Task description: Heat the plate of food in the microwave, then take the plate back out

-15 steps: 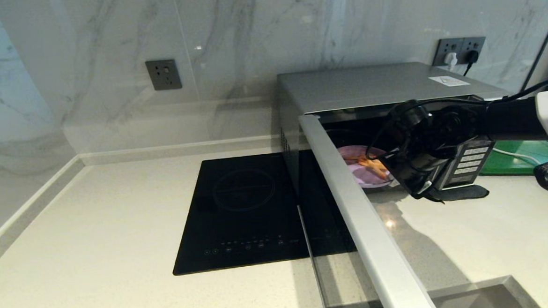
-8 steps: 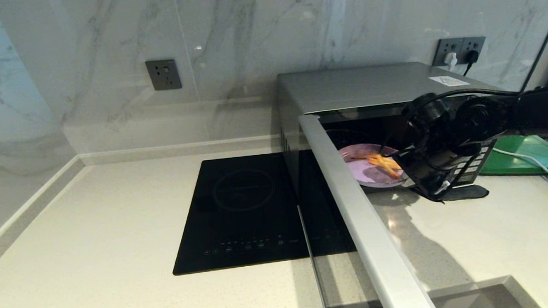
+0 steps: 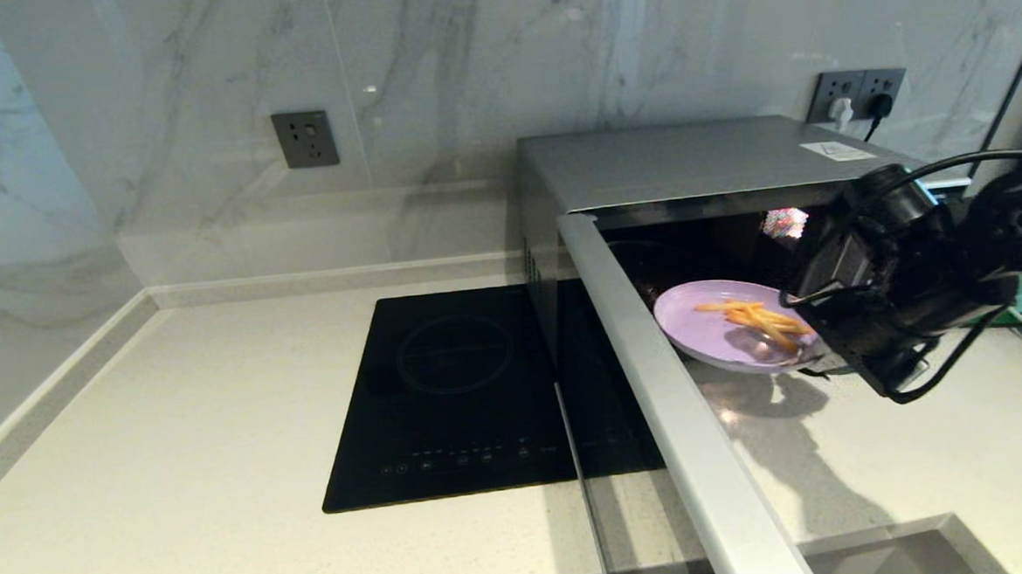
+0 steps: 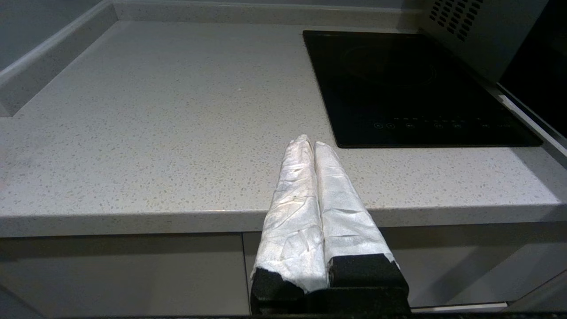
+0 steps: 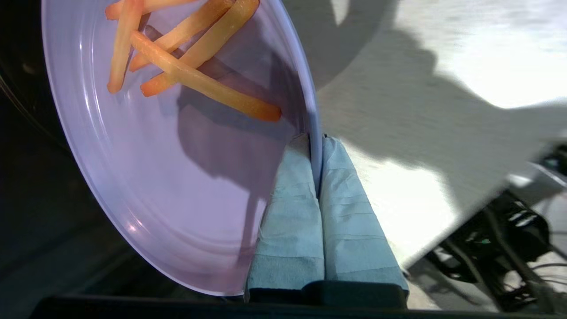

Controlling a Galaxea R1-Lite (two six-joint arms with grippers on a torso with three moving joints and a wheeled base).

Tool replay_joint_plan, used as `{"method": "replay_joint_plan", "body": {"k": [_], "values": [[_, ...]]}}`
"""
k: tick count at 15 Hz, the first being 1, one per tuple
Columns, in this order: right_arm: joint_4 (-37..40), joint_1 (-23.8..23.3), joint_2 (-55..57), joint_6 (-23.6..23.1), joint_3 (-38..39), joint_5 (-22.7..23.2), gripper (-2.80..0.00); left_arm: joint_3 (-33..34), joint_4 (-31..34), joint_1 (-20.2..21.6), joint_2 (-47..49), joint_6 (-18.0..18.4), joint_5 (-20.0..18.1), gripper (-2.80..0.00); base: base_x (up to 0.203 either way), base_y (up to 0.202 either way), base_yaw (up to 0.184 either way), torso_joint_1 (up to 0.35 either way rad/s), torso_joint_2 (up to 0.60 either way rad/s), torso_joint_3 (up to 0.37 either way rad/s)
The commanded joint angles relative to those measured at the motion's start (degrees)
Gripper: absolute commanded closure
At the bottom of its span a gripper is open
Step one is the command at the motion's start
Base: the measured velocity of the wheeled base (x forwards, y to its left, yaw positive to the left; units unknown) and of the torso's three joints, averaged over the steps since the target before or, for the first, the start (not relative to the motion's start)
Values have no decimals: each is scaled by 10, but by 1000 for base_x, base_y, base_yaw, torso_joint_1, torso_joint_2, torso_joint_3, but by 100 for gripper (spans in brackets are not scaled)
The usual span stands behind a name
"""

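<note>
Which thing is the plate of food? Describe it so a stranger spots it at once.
Find the silver microwave against the marble wall, its door swung open. Just outside its dark cavity, the right gripper pinches the plate of food by its rim. It is the only pale lilac round plate, holding a few orange-yellow sticks, unlike the flat black hob beside the microwave.

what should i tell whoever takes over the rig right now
Right gripper: shut on the rim of the plate of food, held in the air at the mouth of the microwave, above the counter.
Left gripper: shut, empty, parked at the counter's front edge near the hob.
Done: microwave door open, plate gripped and partly out.
Left: bring the plate fully clear and set it down on the counter.
</note>
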Motion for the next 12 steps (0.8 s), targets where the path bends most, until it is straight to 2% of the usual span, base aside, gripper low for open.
{"method": "replay_joint_plan", "body": {"k": [1, 6, 12], "values": [[2, -28, -114, -18, 70, 3, 0, 0, 0, 0, 0, 0, 0, 0, 0, 0, 0, 0, 0, 0], [41, -159, -219, -89, 170, 4, 0, 0, 0, 0, 0, 0, 0, 0, 0, 0, 0, 0, 0, 0], [17, -395, -201, -217, 192, 26, 0, 0, 0, 0, 0, 0, 0, 0, 0, 0, 0, 0, 0, 0]]}}
